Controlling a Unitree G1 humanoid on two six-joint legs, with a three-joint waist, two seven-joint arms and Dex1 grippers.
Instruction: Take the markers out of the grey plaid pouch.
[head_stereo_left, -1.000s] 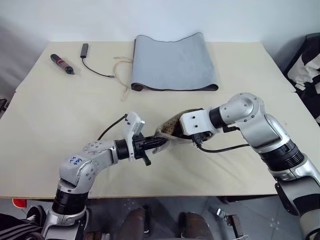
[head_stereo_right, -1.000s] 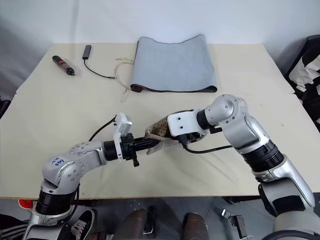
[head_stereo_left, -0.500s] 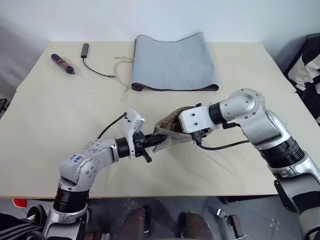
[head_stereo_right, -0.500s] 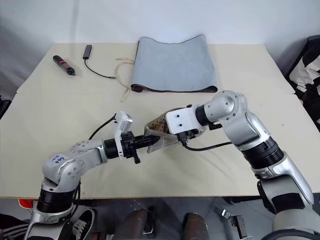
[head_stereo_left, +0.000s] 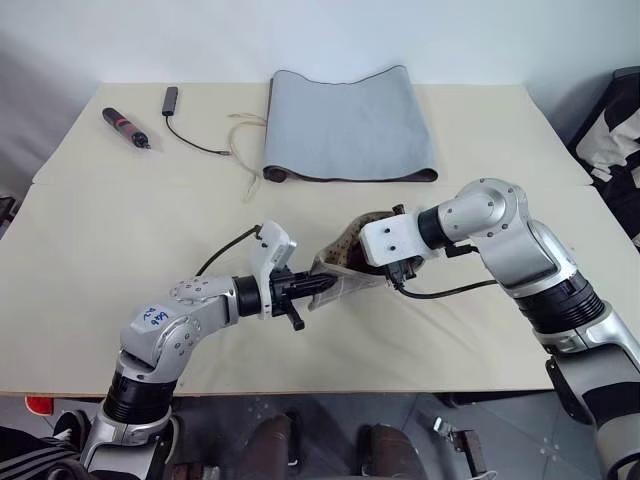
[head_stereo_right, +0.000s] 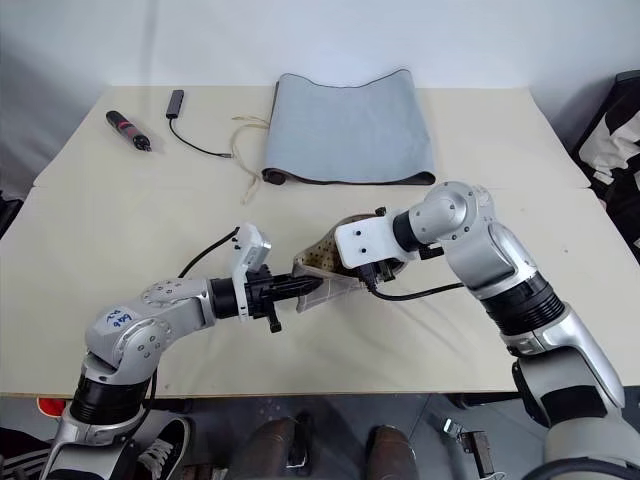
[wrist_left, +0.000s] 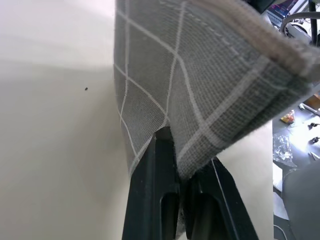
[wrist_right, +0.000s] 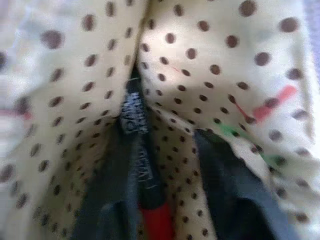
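Pouch, mouth gaping, sits lifted mid-table, well in front of grey mat. L gripper clenched on pouch's near corner; R gripper reaches into the dotted lining w/ fingers around red marker, grip can't tell. Dark pen tool far left of mat.

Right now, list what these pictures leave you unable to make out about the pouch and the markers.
- Green highlighter: hidden; the head views show the grey plaid pouch from outside.
- Red marker: right wrist view, cut off by the frame edge, blurred; its black end sits between the right gripper fingers, grip unclear.
- Pouch zipper: not visible where the left gripper pinches the fabric.
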